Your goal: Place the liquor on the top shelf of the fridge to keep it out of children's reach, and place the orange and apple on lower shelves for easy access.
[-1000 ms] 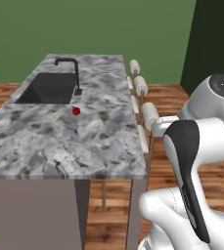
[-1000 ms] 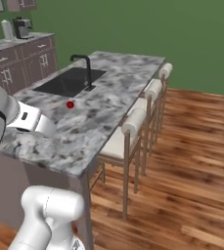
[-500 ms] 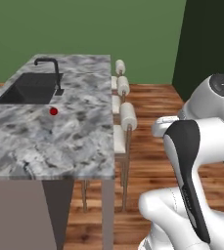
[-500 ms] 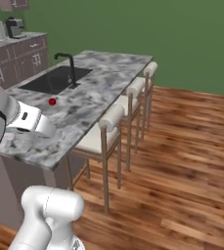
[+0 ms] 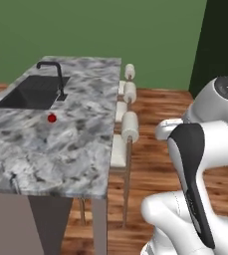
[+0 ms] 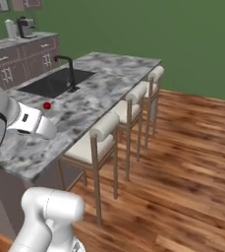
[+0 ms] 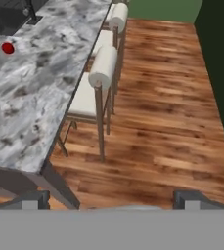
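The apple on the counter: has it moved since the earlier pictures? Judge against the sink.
No. The apple sits just in front of the sink, as before; the camera moved.

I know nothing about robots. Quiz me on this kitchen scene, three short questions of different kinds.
1. True or false: the apple lies inside the sink.
2. How many stools stand along the marble counter?
3. The pincer is: A) shut on the apple, B) open and empty, C) holding a cup.

Key: 1 false, it lies on the counter near the sink. 2 three. 3 B.
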{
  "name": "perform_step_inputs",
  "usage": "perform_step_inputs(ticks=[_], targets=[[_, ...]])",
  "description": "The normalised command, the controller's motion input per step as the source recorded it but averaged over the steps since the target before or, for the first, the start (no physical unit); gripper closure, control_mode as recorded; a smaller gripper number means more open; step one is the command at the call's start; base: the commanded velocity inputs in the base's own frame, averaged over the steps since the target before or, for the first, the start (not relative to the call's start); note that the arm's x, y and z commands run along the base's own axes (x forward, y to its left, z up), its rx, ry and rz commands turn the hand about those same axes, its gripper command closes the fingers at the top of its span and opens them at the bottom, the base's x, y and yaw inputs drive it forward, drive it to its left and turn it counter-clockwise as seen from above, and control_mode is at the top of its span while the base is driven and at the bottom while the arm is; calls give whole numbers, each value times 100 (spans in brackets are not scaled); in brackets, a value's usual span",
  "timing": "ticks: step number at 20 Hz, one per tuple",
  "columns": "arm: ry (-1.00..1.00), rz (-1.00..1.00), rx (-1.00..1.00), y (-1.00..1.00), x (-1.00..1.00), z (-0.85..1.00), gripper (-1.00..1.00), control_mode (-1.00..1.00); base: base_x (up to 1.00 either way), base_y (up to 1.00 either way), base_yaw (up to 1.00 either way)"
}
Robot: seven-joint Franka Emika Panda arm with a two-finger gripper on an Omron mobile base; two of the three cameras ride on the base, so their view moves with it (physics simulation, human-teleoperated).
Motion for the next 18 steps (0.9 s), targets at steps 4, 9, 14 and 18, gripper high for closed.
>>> perform_step_inputs(ticks=[4,9,14,18], targets=[[0,0,0,0,0,0,-100,100,64,-50,41],[0,0,0,0,0,0,-100,100,58,-65,48],[0,0,0,0,0,0,-100,100,50,-75,52],[0,0,0,0,0,0,-100,100,46,-78,53]])
